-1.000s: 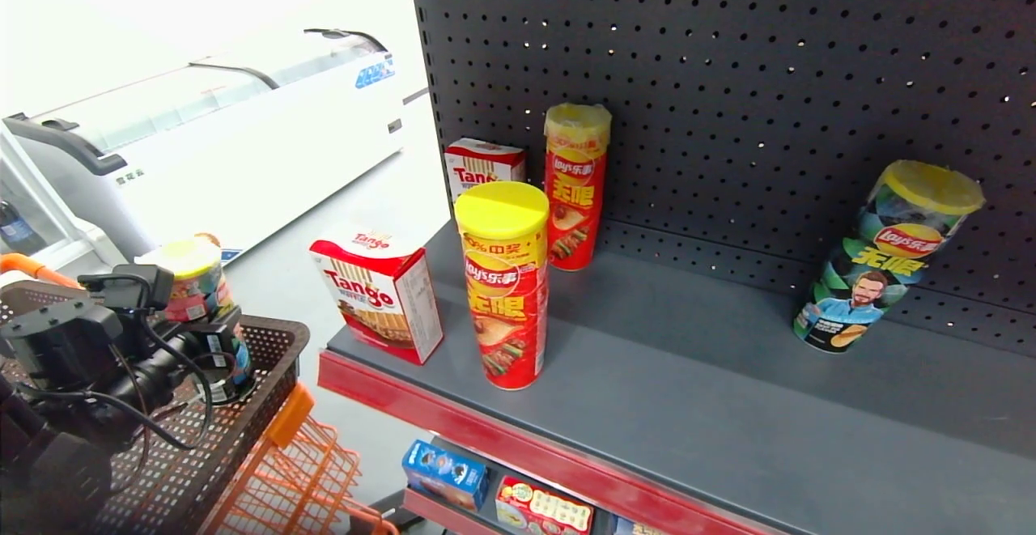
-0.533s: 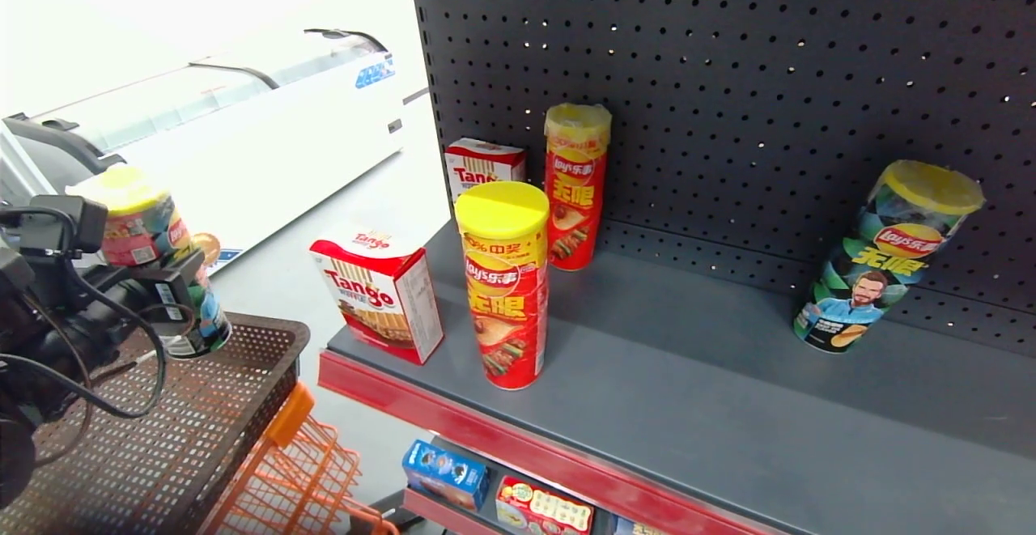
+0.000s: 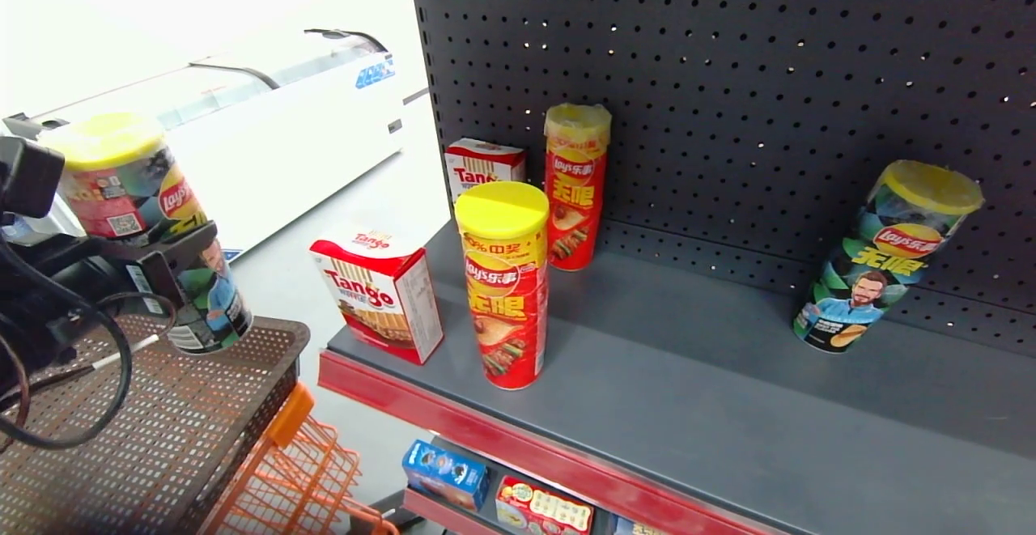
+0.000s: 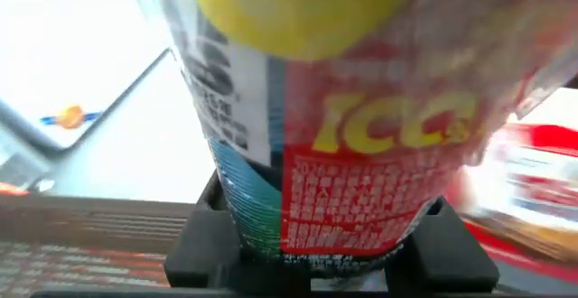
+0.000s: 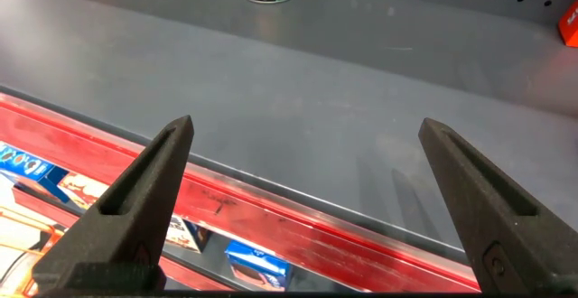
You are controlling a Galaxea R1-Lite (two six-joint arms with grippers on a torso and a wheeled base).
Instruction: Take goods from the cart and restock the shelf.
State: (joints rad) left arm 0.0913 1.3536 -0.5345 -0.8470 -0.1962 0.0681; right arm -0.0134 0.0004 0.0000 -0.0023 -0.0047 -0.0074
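My left gripper (image 3: 154,264) is shut on a chip can (image 3: 146,219) with a yellow lid, held above the brown cart basket (image 3: 202,430) at the far left. The left wrist view shows the same chip can (image 4: 343,153) clamped between the black fingers (image 4: 203,244). On the grey shelf (image 3: 688,389) stand two red chip cans (image 3: 503,284), two wafer boxes (image 3: 380,288) and a green chip can (image 3: 882,256) in front of the pegboard. My right gripper (image 5: 321,208) hangs open over the shelf's red front edge (image 5: 271,217), nothing between its fingers.
A white chest freezer (image 3: 227,146) stands behind the cart. The lower shelf holds small boxes (image 3: 447,470). The orange cart frame (image 3: 299,470) sits under the basket. Bare shelf lies between the red cans and the green can.
My left gripper has lifted the chip can up out of the cart basket. The shelf goods have not moved.
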